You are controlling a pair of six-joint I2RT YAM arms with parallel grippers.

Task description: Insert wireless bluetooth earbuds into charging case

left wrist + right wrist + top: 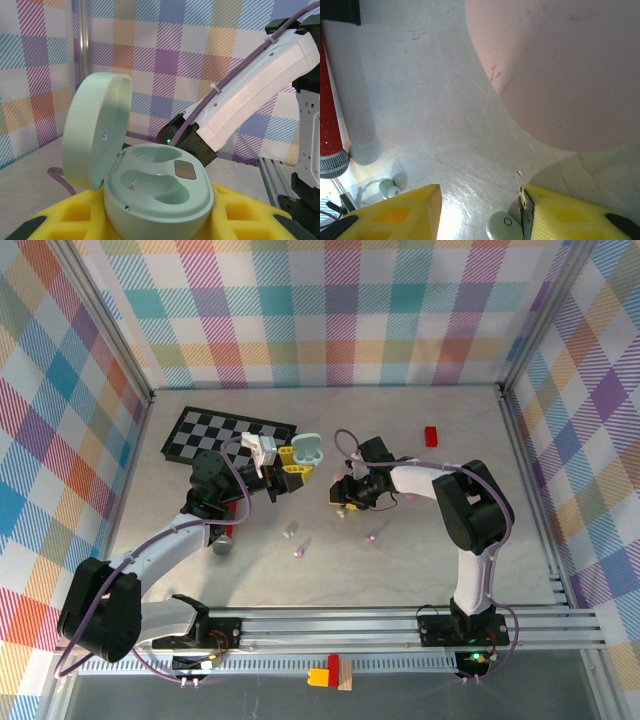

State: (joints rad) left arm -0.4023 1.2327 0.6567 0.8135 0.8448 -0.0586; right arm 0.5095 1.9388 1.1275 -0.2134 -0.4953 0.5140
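My left gripper [290, 468] is shut on the mint charging case [160, 185], holding it off the table with its lid [95, 130] swung open. Both sockets in the case are empty. My right gripper [480, 200] is low over the table with its yellow fingers [395, 212] apart. A pale whitish-green earbud [502, 227] lies on the table right beside the right-hand finger; nothing is gripped. Another pale earbud [387, 187] lies off to the left. From above, loose earbuds lie at the right gripper [340, 511] and nearer the front [291, 530], [298, 552], [372, 536].
A checkered board [230, 432] lies at the back left and a red brick [431, 435] at the back right. A red-handled microphone [327, 125] lies beside the left arm. A pink rounded thing [560, 65] sits blurred close to the right wrist.
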